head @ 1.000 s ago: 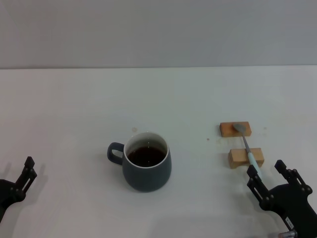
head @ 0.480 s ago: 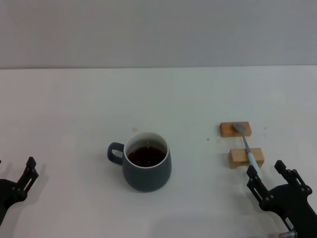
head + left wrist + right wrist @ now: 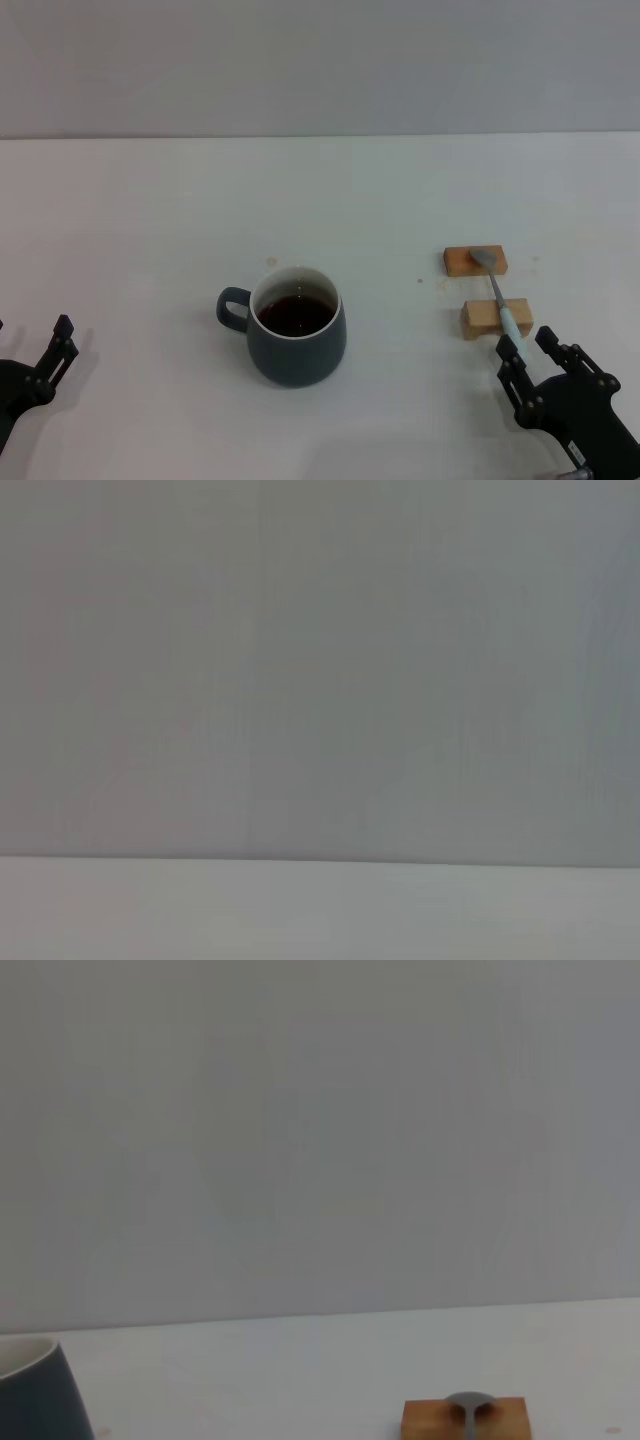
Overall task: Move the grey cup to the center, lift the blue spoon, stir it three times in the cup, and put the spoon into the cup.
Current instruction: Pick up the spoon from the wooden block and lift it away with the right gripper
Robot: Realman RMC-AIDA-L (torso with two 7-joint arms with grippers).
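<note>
One grey cup (image 3: 296, 326) of dark liquid stands mid-table (image 3: 320, 200), handle toward the robot's left. One blue spoon (image 3: 499, 296) bridges two wooden blocks (image 3: 475, 261), bowl on the farther one. Right gripper (image 3: 532, 350), fingers apart, sits at the handle's near end. Left gripper (image 3: 48, 362) rests at the near left edge; its fingers are wide apart.
</note>
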